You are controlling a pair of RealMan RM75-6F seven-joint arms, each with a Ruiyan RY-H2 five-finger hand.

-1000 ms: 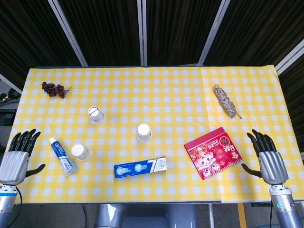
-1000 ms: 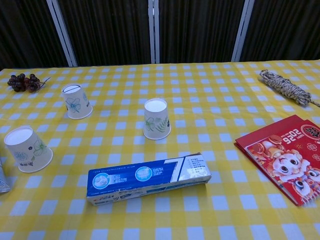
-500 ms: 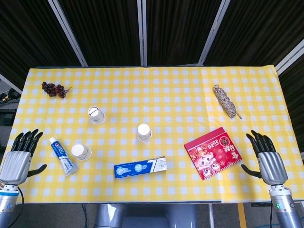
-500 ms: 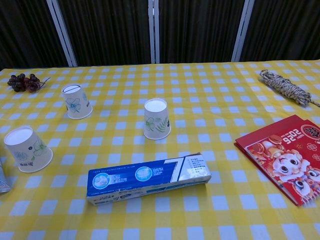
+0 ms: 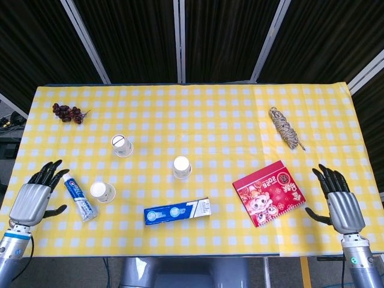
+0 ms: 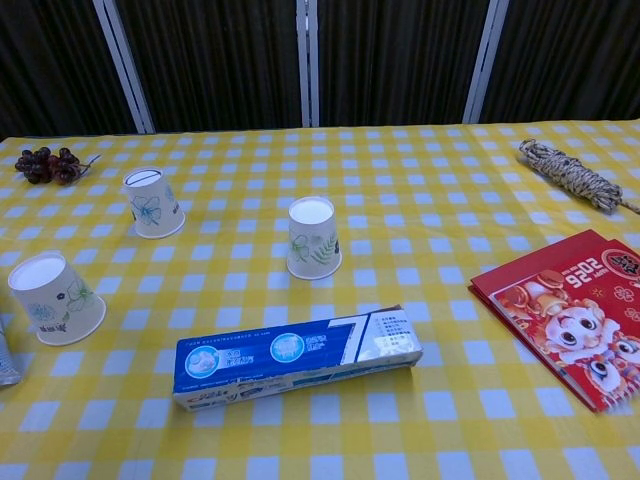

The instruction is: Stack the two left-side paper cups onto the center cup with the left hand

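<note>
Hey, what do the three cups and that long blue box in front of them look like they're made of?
The center cup, far-left cup and near-left cup look like thin matte white paper with printed leaf motifs. The blue box seems to be glossy printed cardboard; its end flap is creased.

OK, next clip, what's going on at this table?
Nothing is held yet. Three paper cups stand upside down and apart on the checked cloth: the center cup and two left cups. The left hand is open beside the toothpaste tube; the right hand is open at the table's right edge.
</note>
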